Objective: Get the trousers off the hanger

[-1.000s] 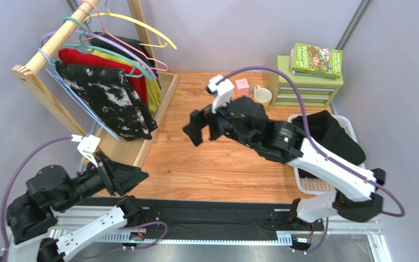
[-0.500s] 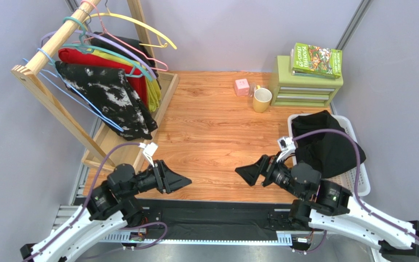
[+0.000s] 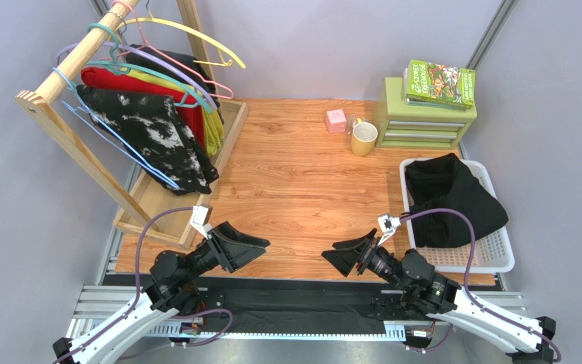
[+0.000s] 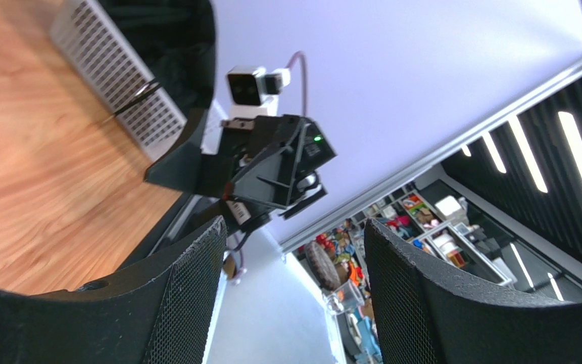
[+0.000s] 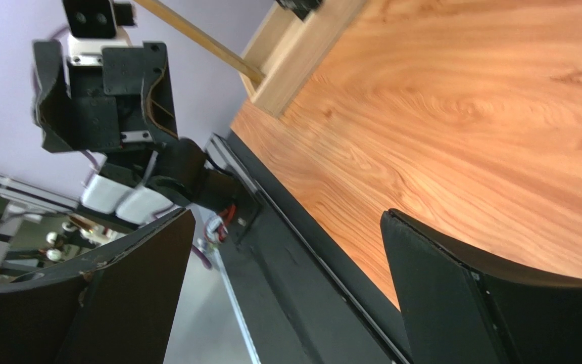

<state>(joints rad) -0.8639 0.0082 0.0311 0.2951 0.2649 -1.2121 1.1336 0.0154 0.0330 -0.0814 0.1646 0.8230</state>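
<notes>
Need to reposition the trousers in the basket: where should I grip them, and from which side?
Probably pinch the trousers at the bunched fold at their far end, coming straight down with the right end effector: the walls of the white basket block a sideways approach, and the soft heap offers no firmer edge.

Trousers (image 3: 450, 199) in basket (image 3: 501, 256), right of frame. Hanger (image 3: 123, 150) on rack (image 3: 74, 64), upper left. Left claw (image 3: 252, 244) and right claw (image 3: 339, 256) bottom centre, facing, apart.
</notes>
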